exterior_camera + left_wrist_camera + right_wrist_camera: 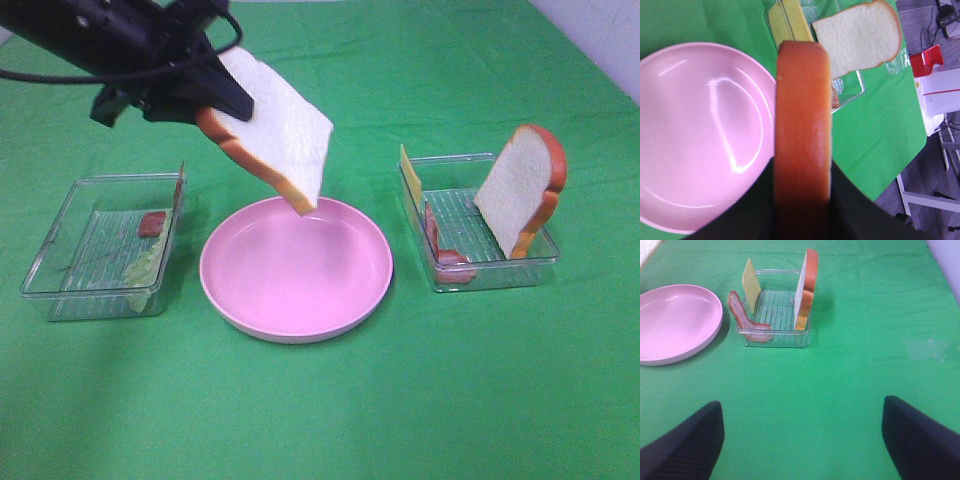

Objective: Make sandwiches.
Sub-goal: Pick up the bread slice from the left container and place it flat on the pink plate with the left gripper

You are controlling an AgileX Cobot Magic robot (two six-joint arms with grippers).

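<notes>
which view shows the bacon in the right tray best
Right wrist: the bacon strip shows whole. Exterior high shows it foreshortened through the tray wall; left wrist hides nearly all of it behind the held bread slice.

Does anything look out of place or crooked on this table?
Nothing is spilled or damaged. In the right tray, the bread slice and the cheese stand on edge instead of lying flat, and the bacon seems to lean against its wall.

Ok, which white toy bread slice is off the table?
The white, orange-crusted slice held by the left gripper above the round pink plate; the other slice stands in the right clear plastic tray.
</notes>
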